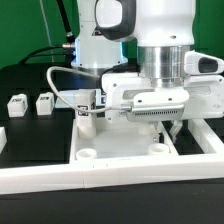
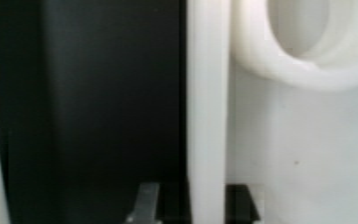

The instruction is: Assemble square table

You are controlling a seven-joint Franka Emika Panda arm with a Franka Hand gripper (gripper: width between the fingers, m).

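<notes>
Grip is seen on the raised rim (image 2: 206, 100) of the square tabletop (image 1: 125, 150): in the wrist view the thin white rim is run straight between the two dark fingertips (image 2: 242, 207), and the gripper (image 2: 194, 203) is closed narrowly upon it, so that the rim is pinched from both sides. On one side of the rim the black table (image 2: 87, 100) is shown, on the other the pale floor of the slab, where a round socket (image 2: 282, 62) is raised near the rim. In the exterior view the square tabletop is laid flat on the black table, just behind the long white border wall (image 1: 100, 187) that is stretched across the foreground, and two corner sockets (image 1: 85, 155) are seen along its near side. The gripper (image 1: 172, 128) is brought down at the slab's side rim, toward the exterior view's right, and its fingertips are largely hidden there beneath the white wrist housing (image 1: 150, 100). Two small white legs (image 1: 30, 104) are set side by side on the black table at the exterior view's left, well apart from the slab. A further small white tagged piece (image 1: 87, 120) is stood by the slab's far corner on that same side; whether it is touching the slab cannot be told
</notes>
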